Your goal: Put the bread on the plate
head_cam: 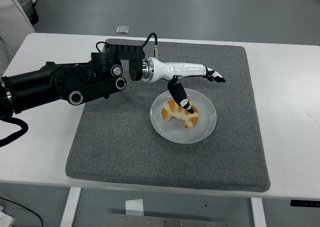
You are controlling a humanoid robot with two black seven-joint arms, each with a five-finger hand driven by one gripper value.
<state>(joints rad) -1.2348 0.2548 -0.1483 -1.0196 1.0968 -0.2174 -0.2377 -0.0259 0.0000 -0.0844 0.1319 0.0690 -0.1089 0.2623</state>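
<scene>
The bread (181,113) lies on the plate (206,128), just below the left hand (192,73), its long axis running diagonally under the palm. The fingers (216,76) are stretched out flat and hold nothing; the thumb hangs down toward the bread.

I'm getting even, diffuse overhead light, bright w/o being harsh. The white rectangular worktop (285,112) reads near blown-out on its right side, little surface detail there. The grey felt-like mat (125,152) shows its texture fine, no glare. Shadows are soft and short: a faint one under the round white plate (207,129), a darker patch under the black left arm (60,84). The glossy white shell of the left hand (185,69) carries a mild sheen. Focus is decent centre frame; slight softness and grain toward the corners. Worktop edges bow a little, esp. far edge.
</scene>
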